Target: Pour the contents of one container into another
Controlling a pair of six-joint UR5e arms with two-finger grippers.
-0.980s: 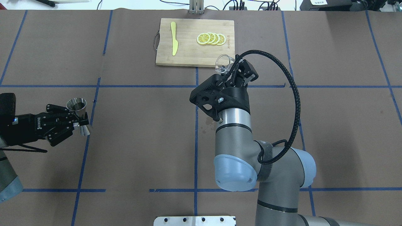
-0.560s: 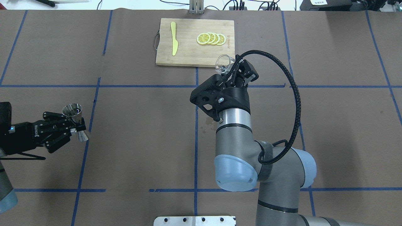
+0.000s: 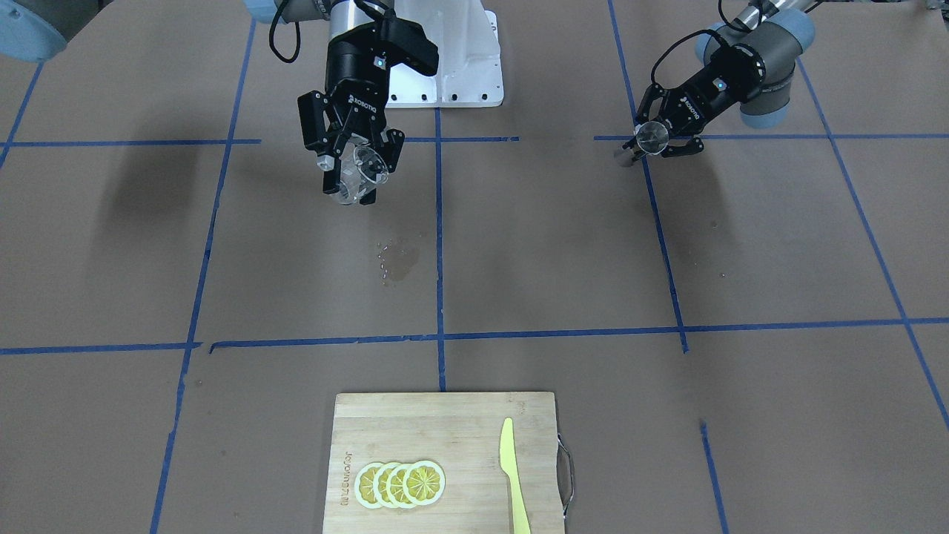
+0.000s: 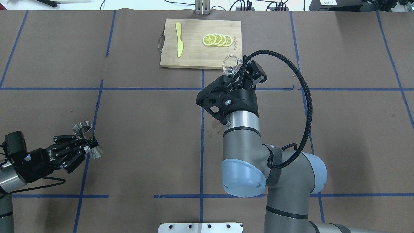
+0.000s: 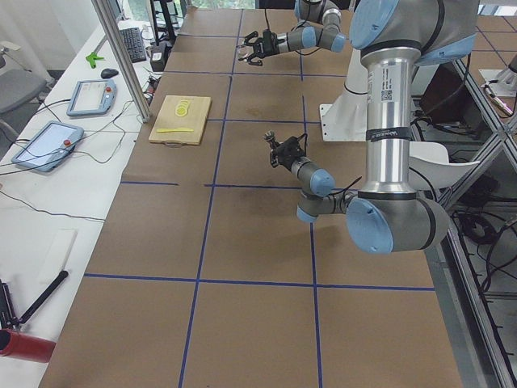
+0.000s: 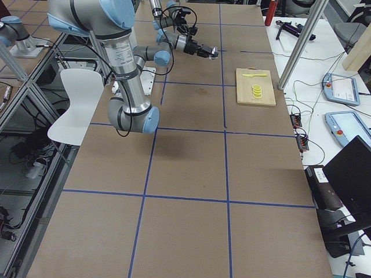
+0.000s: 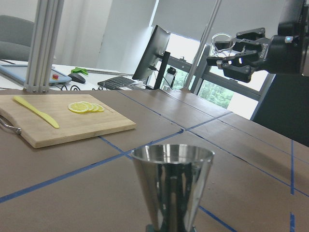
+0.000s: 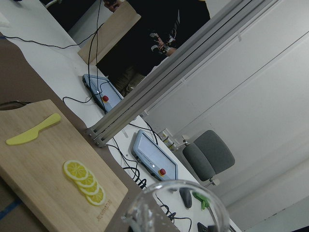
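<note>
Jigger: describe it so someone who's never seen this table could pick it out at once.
On the brown table gridded with blue tape, look where the left arm comes in, away from the cutting board. The jigger is clamped at its waist in the left gripper. It is the only metal vessel, a shiny double cone, unlike the clear glass in the right gripper.

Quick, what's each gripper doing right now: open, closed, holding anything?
Left gripper: closed, holding the metal jigger.
Right gripper: closed, holding the clear glass.
</note>
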